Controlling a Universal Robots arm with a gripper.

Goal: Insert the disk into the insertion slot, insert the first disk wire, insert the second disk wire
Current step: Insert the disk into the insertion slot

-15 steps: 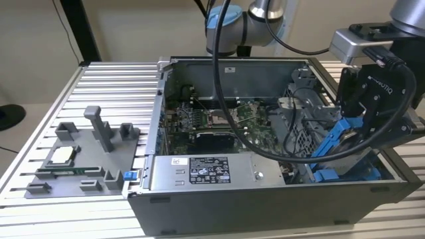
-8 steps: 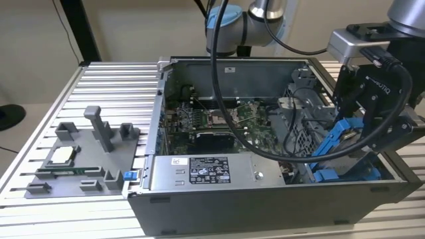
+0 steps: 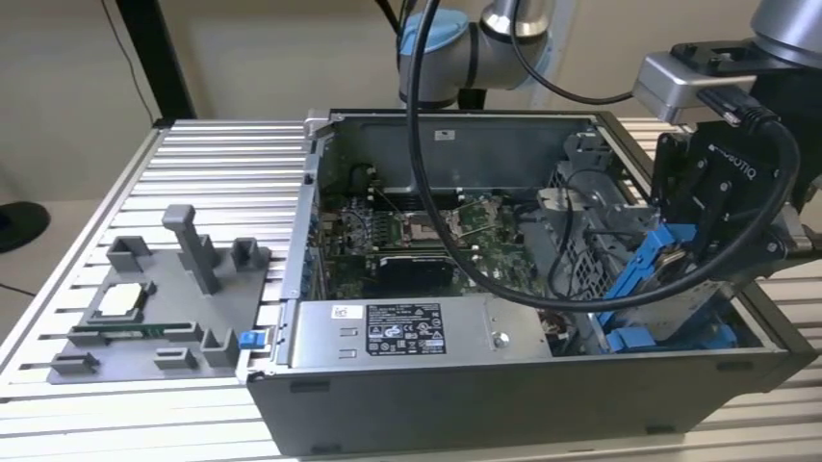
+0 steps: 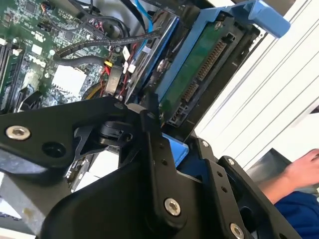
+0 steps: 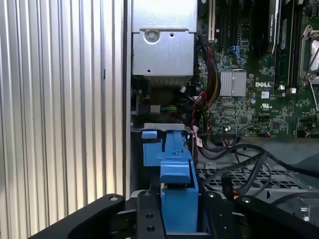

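Gripper [image 3: 700,255]: black two-finger unit above the right end of the computer case; its fingers [image 5: 147,216] are closed onto the disk's blue carrier, one on each side, as both wrist views show [image 4: 187,159].
Table [image 3: 218,154]: ribbed aluminium, carrying everything.
Fixture tray [image 3: 154,318]: grey plastic with upright posts, near the table's left edge, just beside the case.
Computer case [image 3: 514,414]: open-topped, across the middle and right of the table.
Silver box [image 3: 398,332]: black-and-white sticker on top, along the case's near wall.
Motherboard [image 3: 411,231]: green, on the case floor behind the silver box.
Disk [image 3: 653,279]: in the gripper's grasp and steeply tilted, lower end down by the slot, upper end raised towards the case's right rim; its green connector side faces the second wrist view [image 4: 199,64].
Insertion slot [image 3: 680,337]: grey metal bay with blue rails in the case's near right corner; whether the disk touches it cannot be told.
Hand [image 4: 304,169]: a person's, with a blue sleeve, beyond the case in the second wrist view.
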